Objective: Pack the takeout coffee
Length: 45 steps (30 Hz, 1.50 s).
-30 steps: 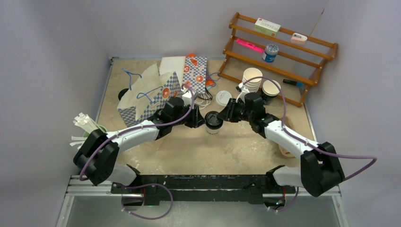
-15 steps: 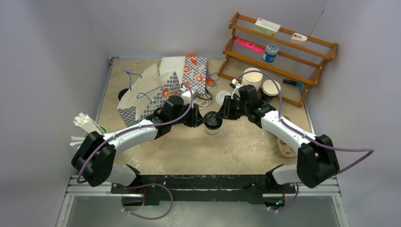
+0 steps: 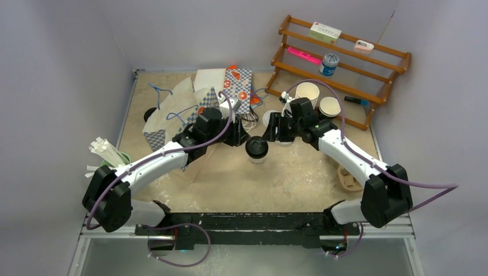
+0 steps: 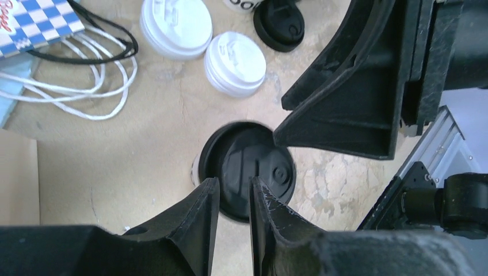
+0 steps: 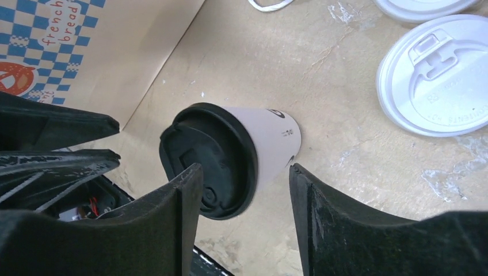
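My right gripper (image 5: 243, 172) gapes empty, just far-right of the black-lidded coffee cup (image 3: 256, 150). My left gripper (image 4: 230, 198), barely parted, holds nothing.

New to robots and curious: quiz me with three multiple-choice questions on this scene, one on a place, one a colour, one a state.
1. Where is the lidded cup? A on the rack; B between left pincer and right pincer; C in a bag.
2. Its lid is: A white; B black; C red.
3. The right pincer is: A open; B shut on a white lid; C out of sight.
B: top view shows it between both pincers. B: both wrist views show black. A: its fingers stand apart, just far-right of the cup.
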Available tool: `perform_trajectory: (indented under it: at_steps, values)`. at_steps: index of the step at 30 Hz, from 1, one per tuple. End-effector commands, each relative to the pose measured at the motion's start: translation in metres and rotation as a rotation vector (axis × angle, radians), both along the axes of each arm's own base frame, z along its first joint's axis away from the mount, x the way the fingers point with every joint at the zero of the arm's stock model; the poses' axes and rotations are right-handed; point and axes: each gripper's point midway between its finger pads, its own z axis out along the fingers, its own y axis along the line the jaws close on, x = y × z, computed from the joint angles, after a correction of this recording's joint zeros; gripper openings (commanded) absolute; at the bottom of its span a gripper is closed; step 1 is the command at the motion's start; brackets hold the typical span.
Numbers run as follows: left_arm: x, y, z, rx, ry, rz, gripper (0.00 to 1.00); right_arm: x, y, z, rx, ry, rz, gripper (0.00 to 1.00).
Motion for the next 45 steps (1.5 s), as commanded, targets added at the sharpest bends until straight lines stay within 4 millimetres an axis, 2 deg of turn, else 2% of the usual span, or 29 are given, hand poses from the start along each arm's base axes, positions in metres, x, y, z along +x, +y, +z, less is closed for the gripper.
perform_trajectory:
  at_steps: [1,5,7,12,14,21,25,28,32,40,45]
  values:
    - [0.007,0.001,0.028,-0.003,-0.073,0.005,0.28,0.000,-0.002,0.031,-0.007,-0.080,0.021,0.63]
    - [0.011,0.002,0.027,-0.002,-0.069,0.015,0.28,-0.003,-0.007,0.036,-0.018,-0.090,0.013,0.77]
    - [0.014,0.004,0.028,-0.006,-0.073,0.024,0.27,-0.003,-0.012,0.035,-0.031,-0.102,0.000,0.79]
    - [0.022,0.006,0.034,-0.030,-0.072,0.016,0.25,-0.018,-0.018,0.029,-0.002,-0.088,-0.039,0.67]
    - [0.026,-0.001,0.043,-0.061,-0.096,-0.011,0.24,-0.025,-0.020,0.026,0.013,-0.084,-0.050,0.62]
    - [0.030,-0.019,0.035,-0.083,-0.065,-0.075,0.23,-0.048,-0.017,0.006,0.087,-0.011,-0.048,0.66]
    - [0.031,-0.032,0.026,-0.111,-0.029,-0.116,0.31,-0.053,-0.014,-0.001,0.145,0.005,-0.077,0.75]
    - [0.032,-0.038,0.017,-0.116,-0.001,-0.137,0.39,-0.057,-0.004,-0.005,0.212,0.029,-0.062,0.77]
    - [0.032,-0.043,0.007,-0.113,0.030,-0.158,0.40,-0.055,-0.002,-0.014,0.212,0.052,-0.069,0.71]
    - [0.027,-0.040,-0.002,-0.099,0.050,-0.162,0.36,-0.053,-0.003,-0.028,0.177,0.105,-0.083,0.52]
    - [0.021,-0.038,-0.009,-0.096,0.068,-0.164,0.34,-0.049,-0.003,-0.029,0.167,0.102,-0.086,0.44]
